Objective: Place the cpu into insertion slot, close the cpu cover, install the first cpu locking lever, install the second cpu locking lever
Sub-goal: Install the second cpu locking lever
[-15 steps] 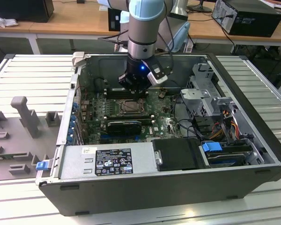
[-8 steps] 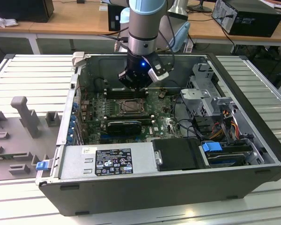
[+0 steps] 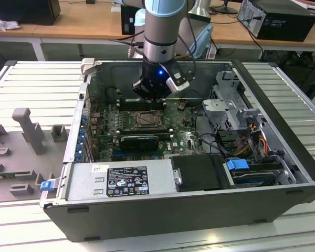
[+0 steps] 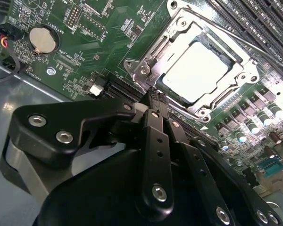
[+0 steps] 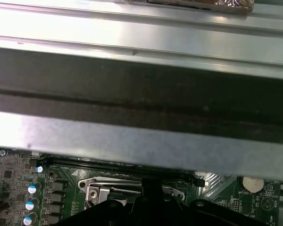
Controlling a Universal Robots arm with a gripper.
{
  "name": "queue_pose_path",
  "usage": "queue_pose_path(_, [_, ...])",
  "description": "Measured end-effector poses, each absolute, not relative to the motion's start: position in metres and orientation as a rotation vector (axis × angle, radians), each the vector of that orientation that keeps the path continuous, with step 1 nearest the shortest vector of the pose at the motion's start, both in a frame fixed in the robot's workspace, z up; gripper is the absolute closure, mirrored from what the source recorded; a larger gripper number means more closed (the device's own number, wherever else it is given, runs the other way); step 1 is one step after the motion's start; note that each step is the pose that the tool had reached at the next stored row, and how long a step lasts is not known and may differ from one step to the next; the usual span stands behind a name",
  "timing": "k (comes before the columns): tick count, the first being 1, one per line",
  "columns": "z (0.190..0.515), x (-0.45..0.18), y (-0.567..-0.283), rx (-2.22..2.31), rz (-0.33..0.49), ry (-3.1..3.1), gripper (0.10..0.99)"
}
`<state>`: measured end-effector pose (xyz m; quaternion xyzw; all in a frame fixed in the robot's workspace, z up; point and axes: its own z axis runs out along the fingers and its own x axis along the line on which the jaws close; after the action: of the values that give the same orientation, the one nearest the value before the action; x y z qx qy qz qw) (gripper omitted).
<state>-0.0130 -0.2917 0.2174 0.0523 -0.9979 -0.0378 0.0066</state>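
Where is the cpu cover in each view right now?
Exterior view: cpu cover mid-motherboard, just below the gripper.
Second wrist view: silver frame closed around the cpu, beyond the fingertips.
First wrist view: its edge by the fingers.
Shared landmark: coin battery.

You are looking at a robotics lab or electronics workshop.
An opened computer case [image 3: 283, 157] is lying on a slatted metal bench [image 3: 37, 84], a robot arm [image 3: 165, 31] is reaching into it, and wooden desks [image 3: 84, 21] carrying more computers [image 3: 283, 18] are standing behind.
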Motion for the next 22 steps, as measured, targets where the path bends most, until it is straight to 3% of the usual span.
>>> queue_pose_path(22, [0.22, -0.013, -0.309, 0.163, -0.116, -3.122, 0.98])
